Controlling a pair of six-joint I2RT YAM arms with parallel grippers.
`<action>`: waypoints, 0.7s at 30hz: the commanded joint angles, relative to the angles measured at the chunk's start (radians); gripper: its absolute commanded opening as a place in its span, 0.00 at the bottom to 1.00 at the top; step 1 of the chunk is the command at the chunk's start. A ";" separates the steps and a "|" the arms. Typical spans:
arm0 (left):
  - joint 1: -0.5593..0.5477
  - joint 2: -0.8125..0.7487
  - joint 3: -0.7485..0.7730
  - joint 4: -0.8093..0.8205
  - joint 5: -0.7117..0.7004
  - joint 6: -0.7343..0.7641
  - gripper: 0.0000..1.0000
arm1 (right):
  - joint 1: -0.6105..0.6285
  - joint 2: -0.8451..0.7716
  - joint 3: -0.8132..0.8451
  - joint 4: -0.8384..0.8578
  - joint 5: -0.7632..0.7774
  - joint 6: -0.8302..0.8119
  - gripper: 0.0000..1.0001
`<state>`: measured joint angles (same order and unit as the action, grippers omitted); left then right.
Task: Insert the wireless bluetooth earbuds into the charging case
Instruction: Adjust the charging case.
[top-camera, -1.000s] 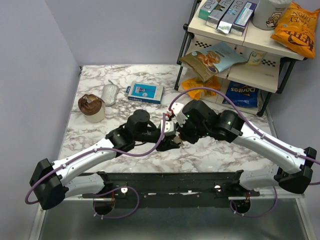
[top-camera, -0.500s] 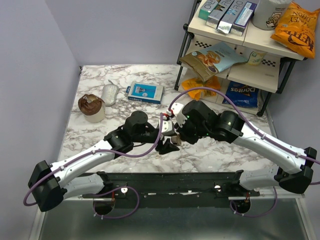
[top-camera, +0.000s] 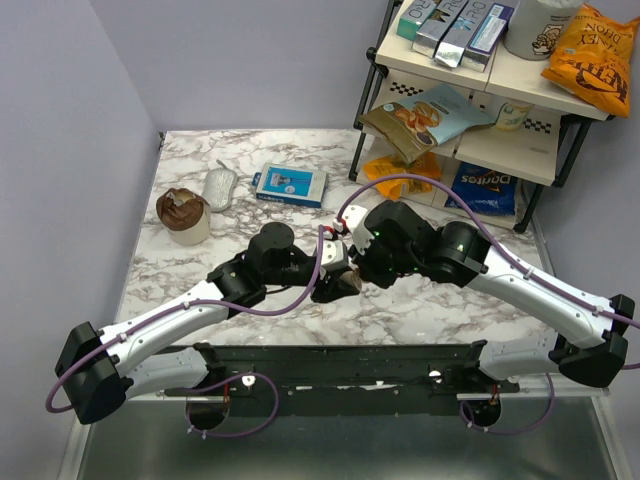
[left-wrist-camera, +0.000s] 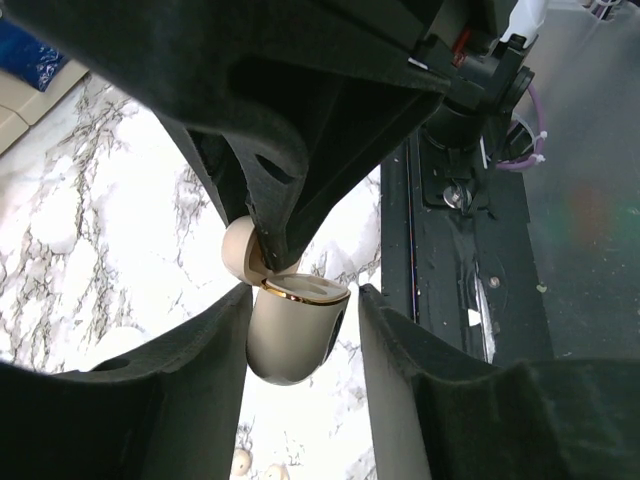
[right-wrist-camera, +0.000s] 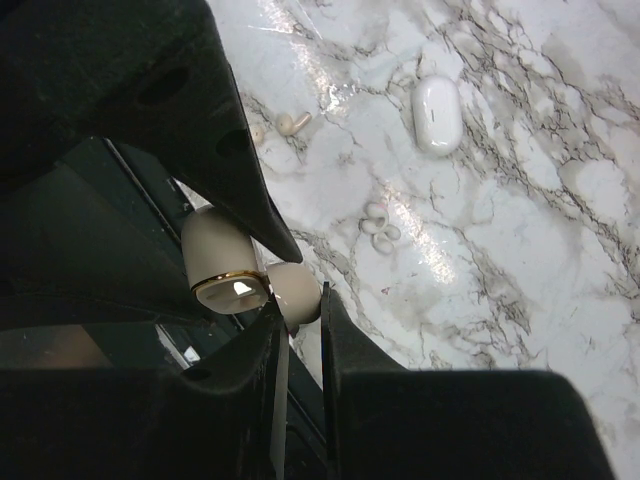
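While the right pincer clamps the charging case by its lid and the left pincer shows no certain grip, pinch the light, slippery earbuds, loose on the tabletop, by their stems.

Your cream case is held above the table, open, gold-rimmed, lid swung back; your white earbuds lie loose on the marble.

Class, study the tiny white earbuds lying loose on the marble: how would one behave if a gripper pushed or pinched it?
It would probably skid or roll, since each earbud looks rounded and glossy and the marble table is polished. It is likely very light, being far smaller than the white oval case. Its smooth curves could squirt out of a pinch.
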<state>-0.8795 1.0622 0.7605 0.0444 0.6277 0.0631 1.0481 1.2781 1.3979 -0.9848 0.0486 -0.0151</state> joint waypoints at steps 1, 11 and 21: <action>-0.001 -0.013 0.017 0.054 -0.008 0.000 0.43 | 0.015 -0.014 0.013 -0.025 0.011 -0.008 0.01; -0.001 -0.039 -0.023 0.075 0.010 0.003 0.11 | 0.013 -0.017 0.015 -0.028 0.002 -0.008 0.01; -0.001 -0.103 -0.124 0.219 -0.019 -0.014 0.00 | 0.015 -0.033 0.029 -0.011 -0.007 0.014 0.25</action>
<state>-0.8795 1.0172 0.6910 0.1337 0.6289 0.0406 1.0557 1.2770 1.3983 -0.9749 0.0547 -0.0193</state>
